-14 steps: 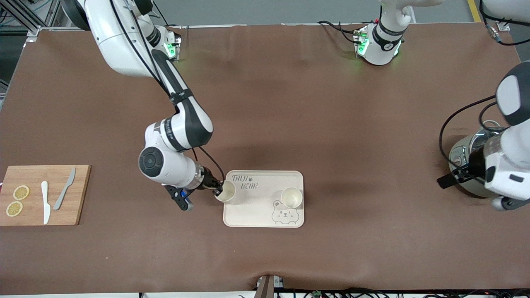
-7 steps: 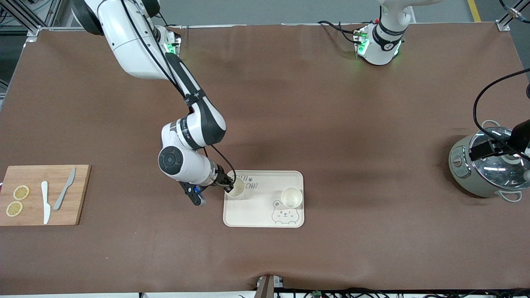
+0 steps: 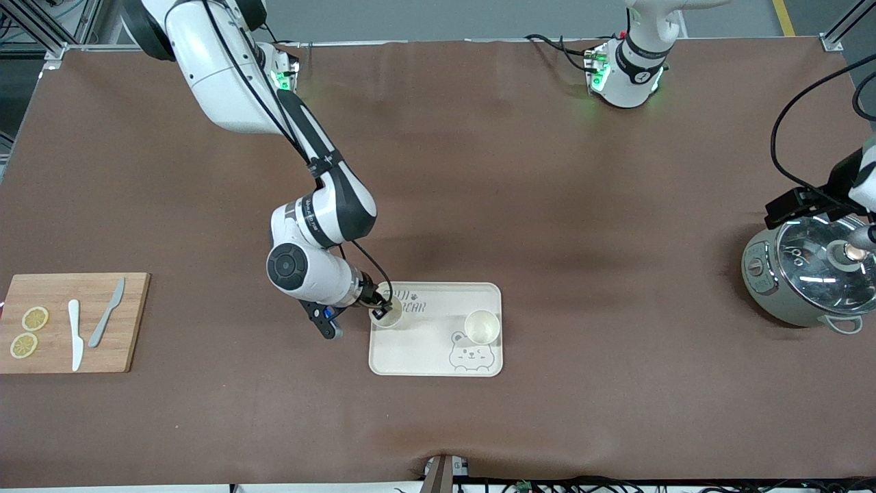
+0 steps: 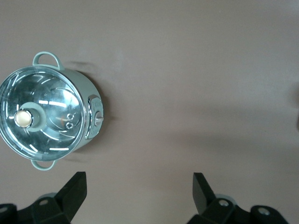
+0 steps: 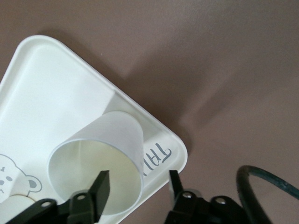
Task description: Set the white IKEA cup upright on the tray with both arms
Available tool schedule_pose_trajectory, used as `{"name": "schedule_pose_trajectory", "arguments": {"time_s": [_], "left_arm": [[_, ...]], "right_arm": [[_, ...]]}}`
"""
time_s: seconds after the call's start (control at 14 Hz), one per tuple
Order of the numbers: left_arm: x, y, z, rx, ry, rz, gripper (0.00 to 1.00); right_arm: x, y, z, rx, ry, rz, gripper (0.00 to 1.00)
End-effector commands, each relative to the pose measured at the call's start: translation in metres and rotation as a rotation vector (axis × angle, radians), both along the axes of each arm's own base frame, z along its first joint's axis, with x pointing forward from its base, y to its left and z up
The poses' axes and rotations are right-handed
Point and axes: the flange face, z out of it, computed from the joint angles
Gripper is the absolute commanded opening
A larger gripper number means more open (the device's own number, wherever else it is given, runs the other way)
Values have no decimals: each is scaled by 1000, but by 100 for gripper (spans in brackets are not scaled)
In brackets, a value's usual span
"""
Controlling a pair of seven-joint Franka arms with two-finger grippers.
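Wooden cutting board (image 3: 72,322) with two knives, lemon slices, glass-lidded pot (image 3: 807,274)

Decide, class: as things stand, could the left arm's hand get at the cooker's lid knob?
Probably yes. The left hand hangs open over the table beside the cooker, and nothing covers the lid knob; it would only need to shift sideways and come down.

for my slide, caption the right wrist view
Right gripper straddling the rim of an upright white cup on the cream tray.
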Motion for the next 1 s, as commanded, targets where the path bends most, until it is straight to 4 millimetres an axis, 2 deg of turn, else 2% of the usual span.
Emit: {"name": "schedule_pose_trajectory", "arguments": {"time_s": [0.0, 0.21, 0.36, 0.43, 0.5, 0.64, 0.79, 0.86, 0.93], "left_arm": [[-25, -12, 15, -3, -32, -30, 100], [-30, -22, 32, -1, -15, -48, 100], [-35, -30, 36, -1, 15, -58, 100], [-40, -33, 39, 0, 22, -63, 100], [-43, -39, 41, 2, 23, -73, 100], [-47, -41, 44, -22, 33, -73, 100], [-48, -43, 44, -37, 35, -73, 100], [-48, -46, 44, -41, 35, -78, 100], [-48, -47, 44, -43, 35, -79, 100]], "right_arm": [[7, 2, 14, 20, -5, -22, 100], [9, -2, 35, 20, -19, -11, 100], [6, -4, 57, 27, 5, -9, 100], [5, -7, 81, 41, 2, -9, 100], [5, -18, 104, 34, 4, 1, 100], [9, -44, 118, 25, 68, 4, 100], [23, -74, 171, 63, 38, 54, 100], [27, -81, 191, 89, 0, 112, 100], [24, -97, 210, 87, 9, 123, 100]]}}
